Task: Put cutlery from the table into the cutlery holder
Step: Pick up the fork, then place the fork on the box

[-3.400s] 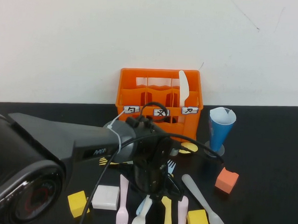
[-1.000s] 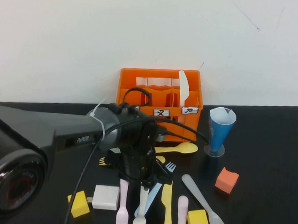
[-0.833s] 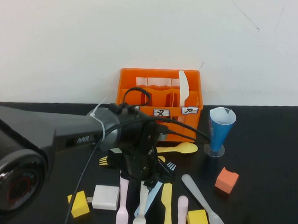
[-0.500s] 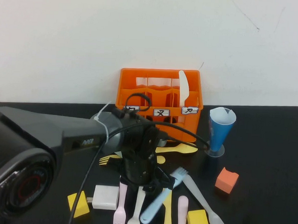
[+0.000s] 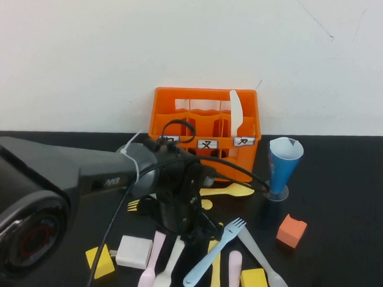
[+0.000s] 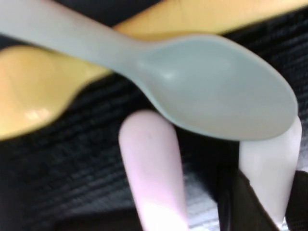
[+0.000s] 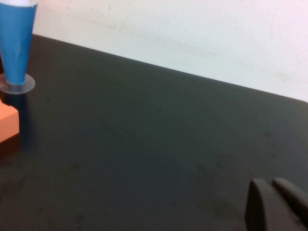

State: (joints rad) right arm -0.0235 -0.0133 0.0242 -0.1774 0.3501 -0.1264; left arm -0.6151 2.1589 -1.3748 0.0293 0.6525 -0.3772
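Note:
The orange cutlery holder (image 5: 205,128) stands at the back of the black table (image 5: 343,190), with a white knife (image 5: 235,110) upright in its right compartment. My left gripper (image 5: 188,232) is low over the pile of cutlery in front. In the left wrist view the left gripper (image 6: 269,202) is shut on the white fork's handle (image 6: 272,163). A pink handle (image 6: 154,178) and a light blue rounded end (image 6: 216,96) lie beside it. The white fork (image 5: 165,271), pink fork (image 5: 147,273) and light blue fork (image 5: 214,254) lie slanted. My right gripper (image 7: 275,202) is shut and empty over bare table.
A yellow knife (image 5: 215,276), pink handle (image 5: 234,274), grey fork (image 5: 262,256), yellow spoon (image 5: 231,190) and yellow fork (image 5: 135,205) lie around. A blue cone cup (image 5: 283,162), orange cube (image 5: 291,230), yellow cubes (image 5: 100,261) (image 5: 253,283) and a white block (image 5: 134,251) stand nearby.
My left gripper has shifted slightly back. The light blue fork has swung its tines to the right. The white and pink forks have tilted, and the white block and left yellow cube have slid left.

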